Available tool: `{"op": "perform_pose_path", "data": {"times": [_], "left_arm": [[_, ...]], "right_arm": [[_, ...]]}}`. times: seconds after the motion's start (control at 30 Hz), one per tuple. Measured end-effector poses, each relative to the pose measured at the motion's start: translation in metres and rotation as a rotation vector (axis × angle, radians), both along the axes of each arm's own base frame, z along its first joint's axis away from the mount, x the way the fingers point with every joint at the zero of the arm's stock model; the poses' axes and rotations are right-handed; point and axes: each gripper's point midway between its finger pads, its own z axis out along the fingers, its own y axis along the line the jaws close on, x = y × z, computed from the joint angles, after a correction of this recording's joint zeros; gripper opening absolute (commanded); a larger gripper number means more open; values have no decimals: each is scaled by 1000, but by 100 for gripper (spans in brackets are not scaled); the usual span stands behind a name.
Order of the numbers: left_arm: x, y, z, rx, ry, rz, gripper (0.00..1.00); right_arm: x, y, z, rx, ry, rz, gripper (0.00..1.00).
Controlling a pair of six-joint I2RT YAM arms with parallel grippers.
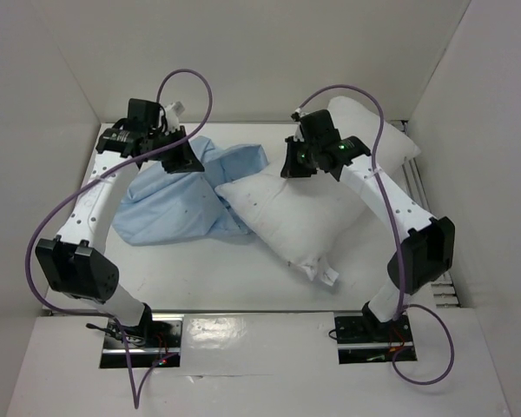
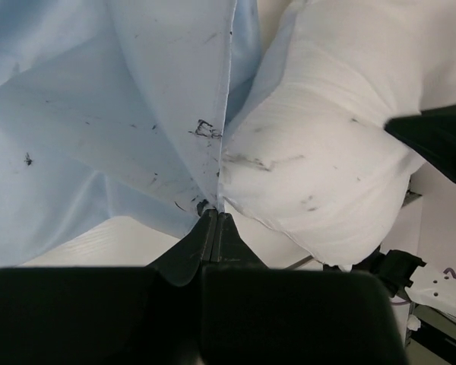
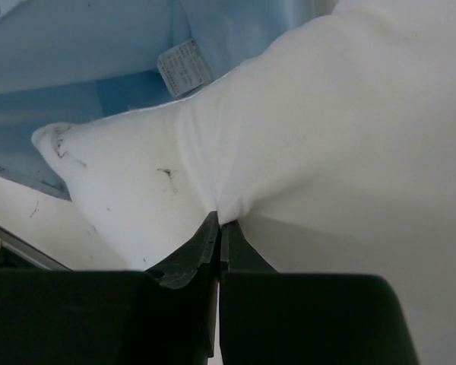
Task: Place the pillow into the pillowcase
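Note:
The white pillow (image 1: pixel 286 217) lies across the middle of the table, its tagged corner (image 1: pixel 330 276) toward me and its far end at the back right. The light blue pillowcase (image 1: pixel 174 208) lies crumpled to its left, overlapping the pillow's left corner. My left gripper (image 1: pixel 187 161) is shut on an edge of the pillowcase (image 2: pixel 99 114), its jaws (image 2: pixel 215 214) pinched on the fabric right beside the pillow (image 2: pixel 327 152). My right gripper (image 1: pixel 293 165) is shut on a fold of the pillow (image 3: pixel 327 137), jaws (image 3: pixel 218 220) closed on the white fabric. The pillowcase (image 3: pixel 76 46) with a label (image 3: pixel 178 67) hangs behind.
White walls (image 1: pixel 52 104) enclose the table on the left, back and right. Purple cables (image 1: pixel 191 82) loop above both arms. The right arm's black body (image 2: pixel 441 141) shows at the edge of the left wrist view. A metal rail (image 1: pixel 438 291) runs along the right side.

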Motion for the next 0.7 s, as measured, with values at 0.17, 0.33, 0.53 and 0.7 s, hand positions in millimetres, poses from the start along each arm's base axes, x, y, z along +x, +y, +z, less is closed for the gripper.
{"op": "perform_pose_path", "data": {"times": [0.17,0.33,0.53,0.7], "left_arm": [[-10,-2,11,-19,-33,-17,0],[-30,-7,9,-33,-28,-64,0],[-46,-15,2,-41,-12,-104,0],[-53,-23,3,-34,-27,-149,0]], "right_arm": [[29,7,-12,20,38,12,0],[78,15,-6,70,22,8,0],[104,19,-7,189,71,-17,0],[117,19,3,345,122,-77,0]]}}
